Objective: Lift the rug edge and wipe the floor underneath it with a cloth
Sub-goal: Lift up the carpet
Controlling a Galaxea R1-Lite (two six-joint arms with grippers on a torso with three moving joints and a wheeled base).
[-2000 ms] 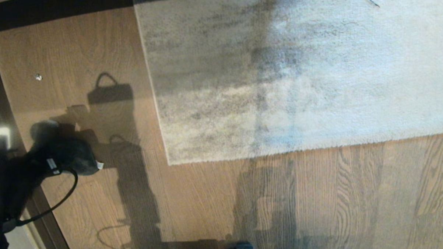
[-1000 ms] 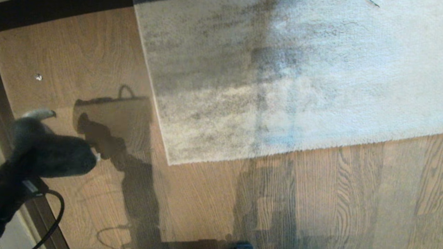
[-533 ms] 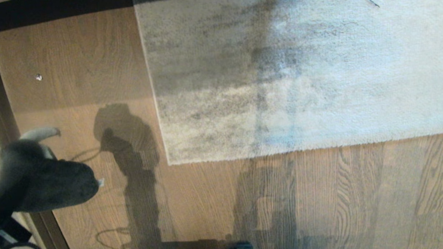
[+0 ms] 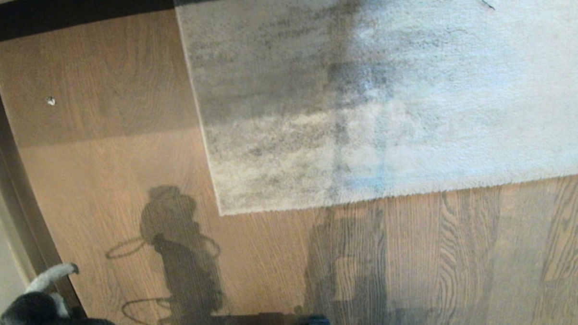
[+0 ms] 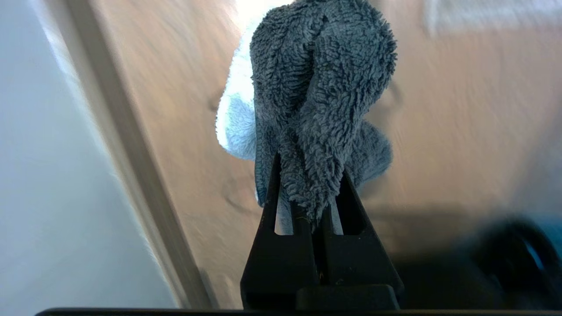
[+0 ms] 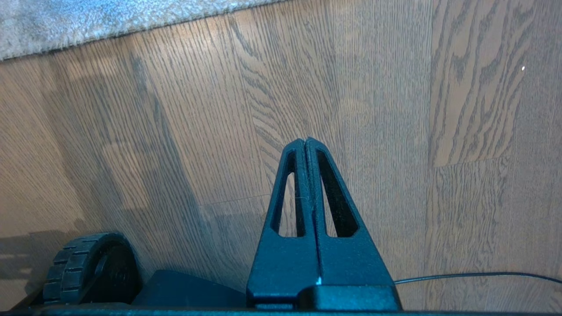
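My left gripper [image 5: 309,193] is clenched on the cloth [image 5: 316,96], the grey fuzzy bundle sticking out past the fingertips with its white part showing on one side. In the head view only a bit of the cloth [image 4: 49,310] shows, at the near left corner, well apart from the rug [image 4: 387,96]. The rug lies flat on the floor [image 4: 125,163], its near left corner pointing towards me, with no edge raised. My right gripper [image 6: 306,184] is pressed shut on nothing, hovering over bare boards near the rug's near edge.

To do this step well, I judge I should free the right gripper's fingers, slide one under that near left corner and pinch the pile and backing together. Then I lift only enough to clear a gap before bringing the cloth in flat against the boards.

Compared with two seconds ago, the cloth has moved from the middle left of the head view to the near left corner. Its shadow on the floor has shifted nearer too. The rug looks unmoved, though the left wrist view is blurred.
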